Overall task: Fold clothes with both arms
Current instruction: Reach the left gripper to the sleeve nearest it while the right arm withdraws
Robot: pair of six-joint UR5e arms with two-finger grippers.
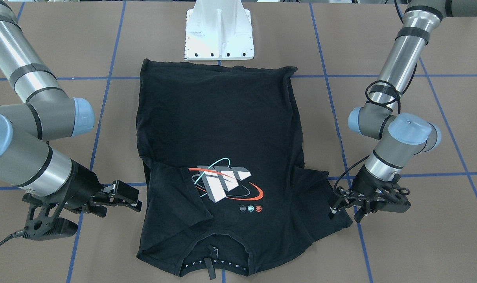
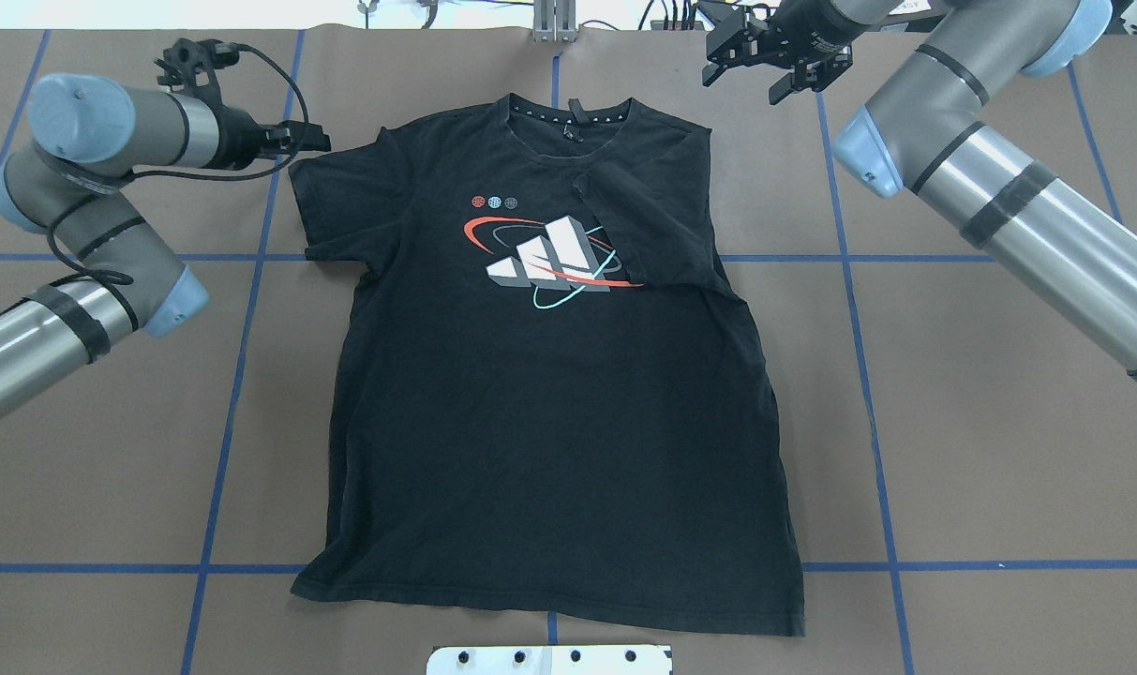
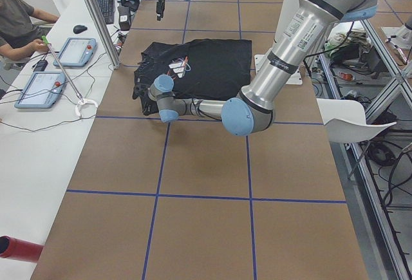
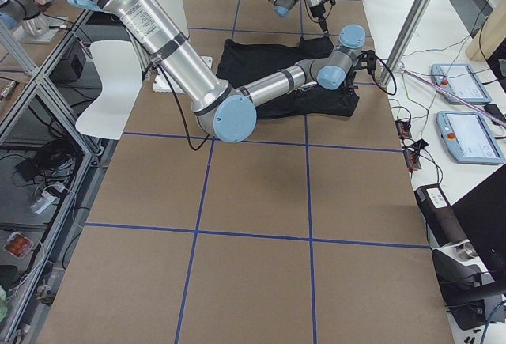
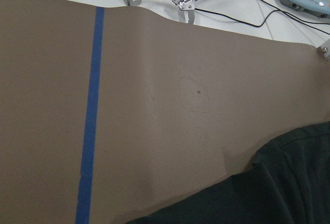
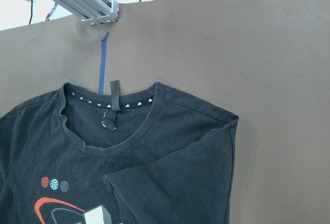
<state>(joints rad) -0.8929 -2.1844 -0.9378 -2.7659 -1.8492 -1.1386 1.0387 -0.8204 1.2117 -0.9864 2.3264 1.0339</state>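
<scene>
Lying flat mid-table (image 2: 952, 422), print (image 2: 545, 258) up, T-shirt (image 2: 549, 422) has hem at 6 o'clock by base (image 2: 549, 659), collar at 12. Right sleeve (image 2: 652, 225) is folded onto print. Left gripper (image 1: 345, 214), 10 o'clock, fingers spread, sits at left sleeve (image 2: 338, 206) edge. Right gripper (image 2: 746, 75), 1 o'clock, fingers spread, hovers off shirt.

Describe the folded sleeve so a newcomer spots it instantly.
On the brown table lies a black T-shirt, print up. Near its collar, on the robot's right, the sleeve is flipped inward over the print's edge; the other sleeve lies spread outward.
</scene>
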